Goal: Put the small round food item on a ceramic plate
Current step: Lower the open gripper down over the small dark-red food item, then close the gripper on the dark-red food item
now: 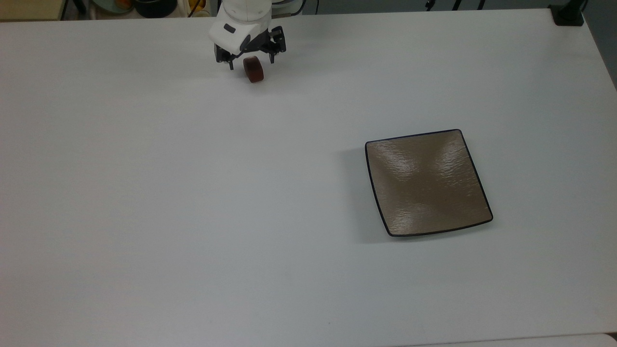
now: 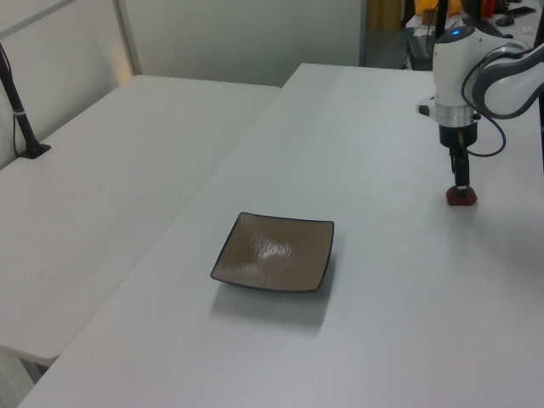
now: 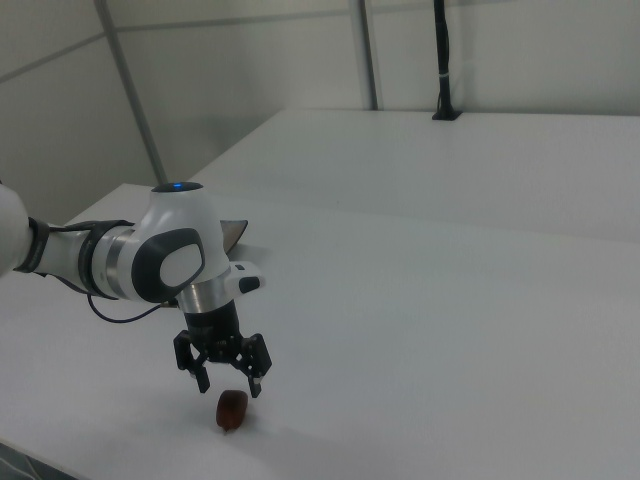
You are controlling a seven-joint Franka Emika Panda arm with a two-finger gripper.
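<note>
Gripper (image 1: pixel 250 61) is spread wide, fingers pointing down, one on each side of the small round food item (image 1: pixel 253 69), holding nothing yet; in the right view the gripper (image 3: pixel 228 381) has tips just above and straddling the small round food item (image 3: pixel 231 409), in the left view the gripper (image 2: pixel 461 185) is right on top of the small round food item (image 2: pixel 461 196), and I can't tell if anything is touching. The spread makes sense: the item is a short glossy cylinder lying on its curved side, so it can roll; a wide straddle gives margin before closing. My read is pre-grasp, close not yet done. Item sits on the white table (image 1: pixel 193 193) at the far edge in the top view, left of centre. Ceramic plate (image 1: pixel 428 182) is well apart from it, nearer and to the top view's right, flat on the table and bare; in the left view the ceramic plate (image 2: pixel 274 263) lies to the left view's left of the item. Nothing lies on the table between item and plate, so the carry path looks open. Other stuff: a second white table (image 2: pixel 110 178) alongside, a black post base (image 1: pixel 568 15) at the top view's far right corner, clutter (image 1: pixel 144 6) past the far edge. None of it sits in the way. Main risk, I'd guess: the glossy item slipping or rolling as the fingers close.
</note>
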